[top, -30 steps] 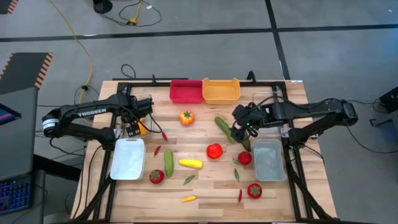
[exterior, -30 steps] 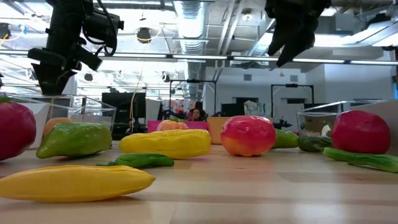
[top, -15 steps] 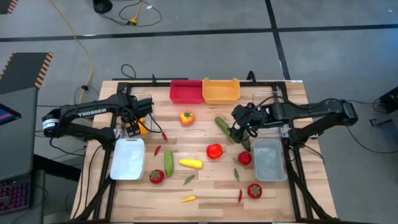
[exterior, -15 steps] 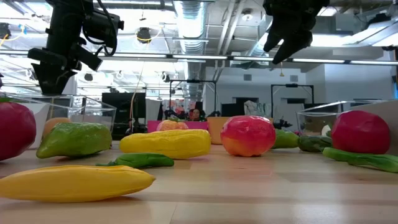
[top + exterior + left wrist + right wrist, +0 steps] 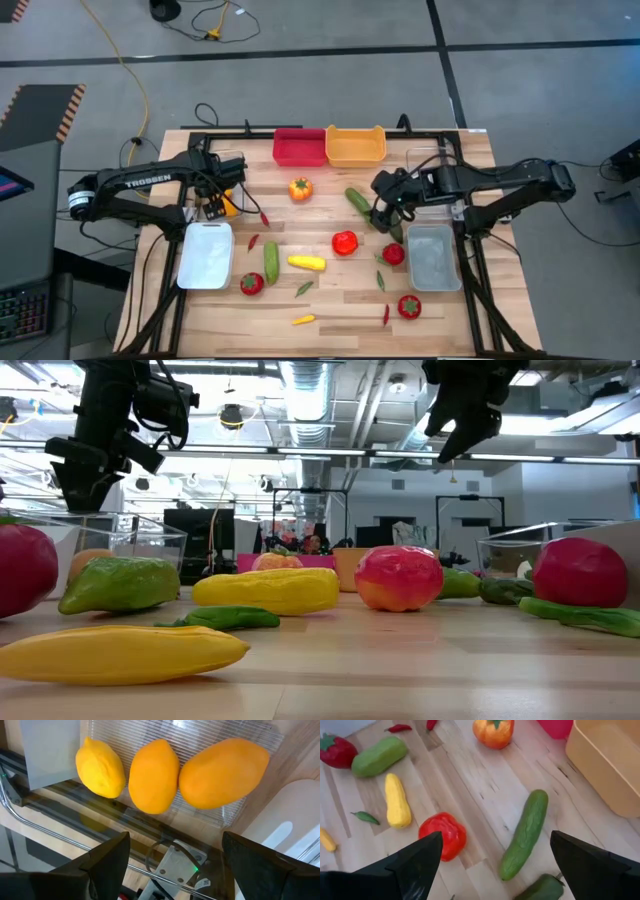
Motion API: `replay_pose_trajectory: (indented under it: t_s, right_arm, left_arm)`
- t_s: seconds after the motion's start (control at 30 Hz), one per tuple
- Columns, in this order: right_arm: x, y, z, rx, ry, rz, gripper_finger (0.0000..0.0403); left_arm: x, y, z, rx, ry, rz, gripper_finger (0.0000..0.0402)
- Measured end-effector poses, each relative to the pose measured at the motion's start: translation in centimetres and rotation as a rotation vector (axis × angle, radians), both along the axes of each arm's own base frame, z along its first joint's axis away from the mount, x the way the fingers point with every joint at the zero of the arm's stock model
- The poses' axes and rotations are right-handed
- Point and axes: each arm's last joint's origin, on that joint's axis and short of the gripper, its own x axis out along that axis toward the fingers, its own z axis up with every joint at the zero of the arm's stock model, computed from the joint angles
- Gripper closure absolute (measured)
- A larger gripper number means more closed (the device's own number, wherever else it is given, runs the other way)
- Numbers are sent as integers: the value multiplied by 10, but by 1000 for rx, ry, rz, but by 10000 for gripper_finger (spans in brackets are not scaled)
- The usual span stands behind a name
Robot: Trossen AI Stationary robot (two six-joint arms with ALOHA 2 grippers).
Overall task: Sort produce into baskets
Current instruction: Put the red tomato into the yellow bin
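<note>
The right gripper [image 5: 383, 207] hung above the cucumber [image 5: 358, 206], fingers spread apart and empty. The left gripper [image 5: 222, 196], fingers likewise apart, waited well away from that cucumber.

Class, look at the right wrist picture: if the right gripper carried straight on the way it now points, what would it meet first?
Most likely the dark green cucumber, lying between the open right gripper fingers' line of travel on the table. The red pepper sits just beside that line. Depth is unclear, so this is a judgement.

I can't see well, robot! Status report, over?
Right gripper open above the cucumber. Left gripper open over three yellow-orange fruits in a tub. Nothing blocking.
</note>
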Motion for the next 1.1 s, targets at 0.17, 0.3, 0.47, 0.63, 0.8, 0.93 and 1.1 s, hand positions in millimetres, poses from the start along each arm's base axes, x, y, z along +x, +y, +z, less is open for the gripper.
replay_pose_trajectory:
  t_s: [0.17,0.3,0.47,0.63,0.8,0.93,1.1]
  right_arm:
    - [2,0,1,2,-26,0,4]
    - [3,0,2,2,-42,0,6]
    - [3,4,3,2,-43,14,5]
    - [4,14,3,6,-60,55,5]
    - [18,25,-4,-7,-82,111,6]
    - [37,35,-23,-58,-29,198,6]
    - [60,45,-57,-124,76,304,6]
  left_arm:
    - [0,0,0,0,0,0,97]
    - [0,0,0,0,-1,0,97]
    - [1,0,0,2,-6,0,97]
    - [1,0,0,3,-7,2,97]
    - [1,0,0,5,-10,7,97]
    - [1,1,0,8,-16,8,97]
    - [3,1,0,13,-28,8,97]
